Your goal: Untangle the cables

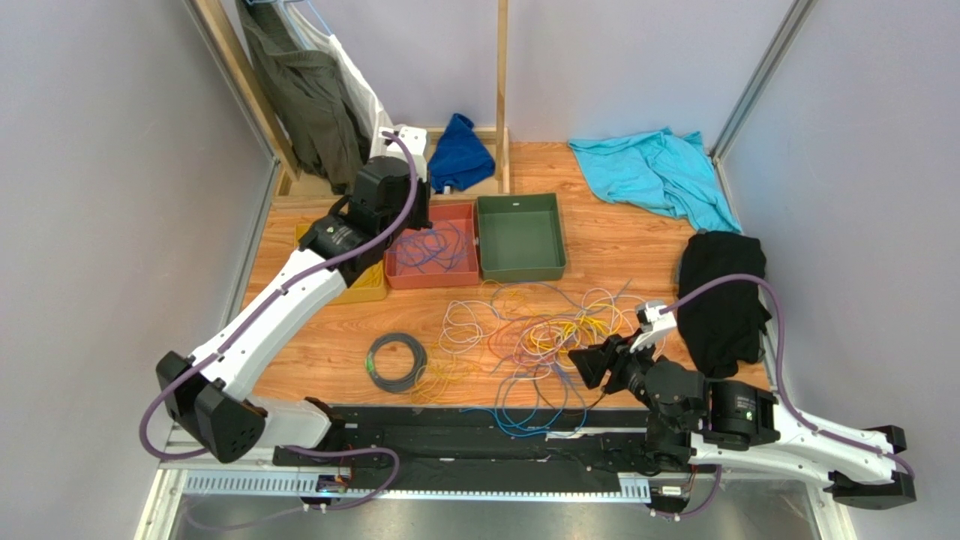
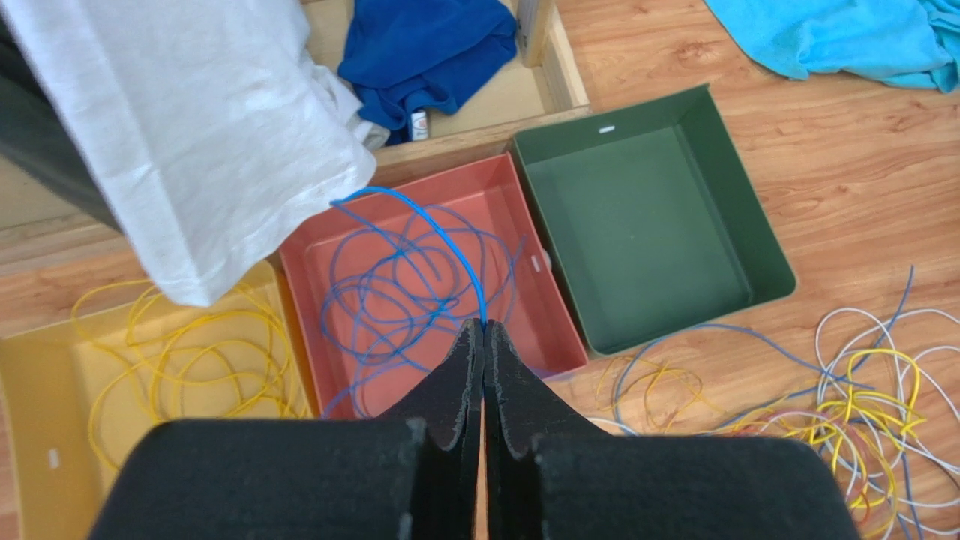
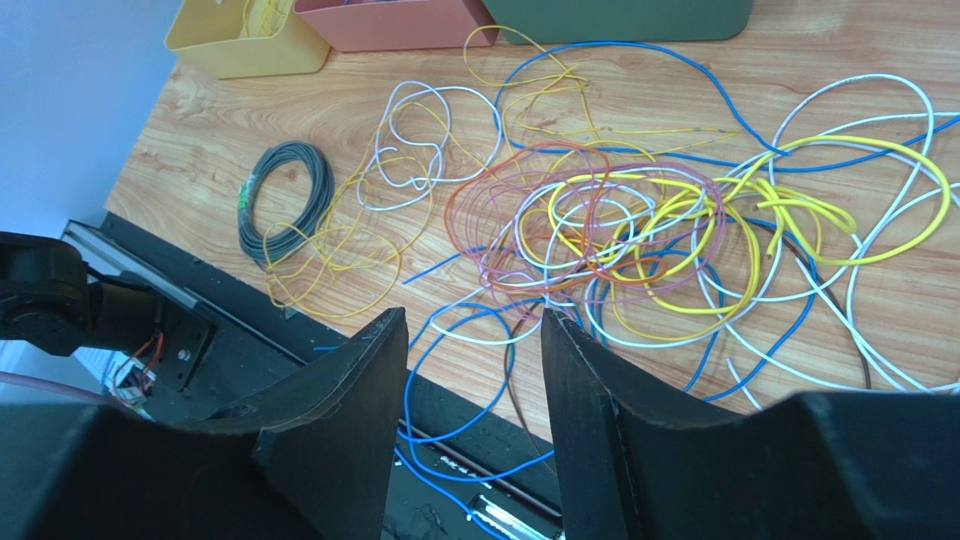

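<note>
A tangle of yellow, blue, white and orange cables (image 1: 552,332) (image 3: 631,225) lies on the wooden table. A black coil with a green tag (image 1: 397,362) (image 3: 287,200) rests to its left. Loose blue cables (image 2: 394,293) fill the red tray (image 1: 397,276). Thin yellow cables (image 2: 180,360) lie in the yellow tray (image 2: 34,450). My left gripper (image 2: 485,326) hangs above the red tray, shut on a blue cable (image 2: 451,231) that rises from its tips and arcs into the tray. My right gripper (image 3: 471,315) (image 1: 586,362) stands open near the tangle's near edge, with nothing between its fingers.
A green tray (image 1: 520,236) (image 2: 642,242) with nothing in it sits right of the red one. A teal cloth (image 1: 654,169), a black cloth (image 1: 721,293), a blue cloth (image 1: 460,152) and a white cloth (image 2: 192,124) lie around. A wooden post (image 1: 501,79) stands behind the trays. A black rail (image 1: 473,433) borders the near edge.
</note>
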Robot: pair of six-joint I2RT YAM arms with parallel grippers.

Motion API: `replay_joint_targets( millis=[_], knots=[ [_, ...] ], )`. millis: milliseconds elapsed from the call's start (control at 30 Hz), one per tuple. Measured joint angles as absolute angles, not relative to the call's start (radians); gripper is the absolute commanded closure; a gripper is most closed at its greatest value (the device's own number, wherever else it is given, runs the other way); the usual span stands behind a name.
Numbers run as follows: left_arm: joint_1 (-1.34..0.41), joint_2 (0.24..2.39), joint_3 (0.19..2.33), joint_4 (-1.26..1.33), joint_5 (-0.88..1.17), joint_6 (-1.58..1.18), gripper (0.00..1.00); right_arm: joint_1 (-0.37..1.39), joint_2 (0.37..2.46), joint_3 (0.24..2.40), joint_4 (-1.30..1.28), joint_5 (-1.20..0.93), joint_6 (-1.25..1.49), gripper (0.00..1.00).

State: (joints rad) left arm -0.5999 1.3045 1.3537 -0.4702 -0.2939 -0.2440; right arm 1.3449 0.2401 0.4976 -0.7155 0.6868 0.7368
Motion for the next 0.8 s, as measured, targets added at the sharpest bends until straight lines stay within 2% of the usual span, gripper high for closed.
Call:
replay_joint_targets(
  millis=[667, 733, 767, 800],
  knots=[
    [-0.476, 1.627, 1.356, -0.310, -0.188, -0.265, 0.98, 1.345, 0.379, 0.464, -0.618, 0.707, 0.635, 0.49],
    [-0.469, 1.656, 1.347, -0.297, -0.184, -0.273, 0.77, 1.345, 0.399, 0.464, -0.608, 0.707, 0.627, 0.49],
    [-0.468, 1.668, 1.345, -0.296, -0.181, -0.275, 0.51, 1.345, 0.405, 0.464, -0.605, 0.708, 0.624, 0.49],
    [-0.467, 1.682, 1.342, -0.294, -0.176, -0.284, 0.41, 1.345, 0.411, 0.464, -0.603, 0.707, 0.622, 0.49]
  ],
)
